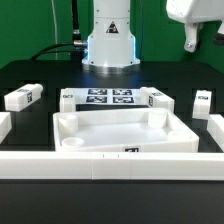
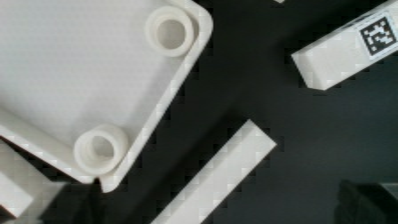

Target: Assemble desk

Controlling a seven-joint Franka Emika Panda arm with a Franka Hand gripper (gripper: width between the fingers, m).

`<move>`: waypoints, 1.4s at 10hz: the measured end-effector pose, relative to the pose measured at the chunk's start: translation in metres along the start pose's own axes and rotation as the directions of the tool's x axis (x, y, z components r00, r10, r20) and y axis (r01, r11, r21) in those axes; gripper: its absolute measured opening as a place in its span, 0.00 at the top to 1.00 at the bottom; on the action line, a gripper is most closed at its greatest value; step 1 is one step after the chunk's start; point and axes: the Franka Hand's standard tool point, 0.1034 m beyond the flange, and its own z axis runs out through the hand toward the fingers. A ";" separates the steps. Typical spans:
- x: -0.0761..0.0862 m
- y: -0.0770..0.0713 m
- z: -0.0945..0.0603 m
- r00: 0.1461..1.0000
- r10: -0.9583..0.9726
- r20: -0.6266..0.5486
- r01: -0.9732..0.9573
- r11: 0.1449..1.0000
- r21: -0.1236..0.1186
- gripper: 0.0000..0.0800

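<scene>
The desk top point(image 1: 120, 128), a white rectangular tray with round corner sockets, lies flat in the middle of the black table. Four square white legs with tags lie around it: one at the far left point(image 1: 22, 97), two beside the marker board point(image 1: 67, 100) point(image 1: 160, 98), and one at the right point(image 1: 203, 103). My gripper point(image 1: 190, 44) hangs high above the exterior view's right side, open and holding nothing. The wrist view looks down on a desk top edge point(image 2: 80, 70) with two sockets and on one tagged leg point(image 2: 349, 53). My gripper point(image 2: 217, 212) shows only dark fingertips point(image 2: 365, 203).
The marker board point(image 1: 110, 97) lies behind the desk top. A long low white rail point(image 1: 110, 165) runs along the front, with side pieces at left point(image 1: 4, 125) and right point(image 1: 215, 130). A stretch of the rail point(image 2: 222, 180) crosses the wrist view. The robot base point(image 1: 108, 45) stands at the back.
</scene>
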 end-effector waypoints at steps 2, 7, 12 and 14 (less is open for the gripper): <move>0.000 0.000 0.000 1.000 0.000 0.000 0.000 1.000 0.000 0.19; -0.004 0.007 0.007 0.987 -0.158 -0.038 0.158 0.987 -0.020 0.19; -0.032 0.032 0.025 0.760 -0.649 -0.036 0.647 0.761 -0.039 0.19; -0.034 0.034 0.026 0.681 -0.732 -0.031 0.731 0.681 -0.041 0.19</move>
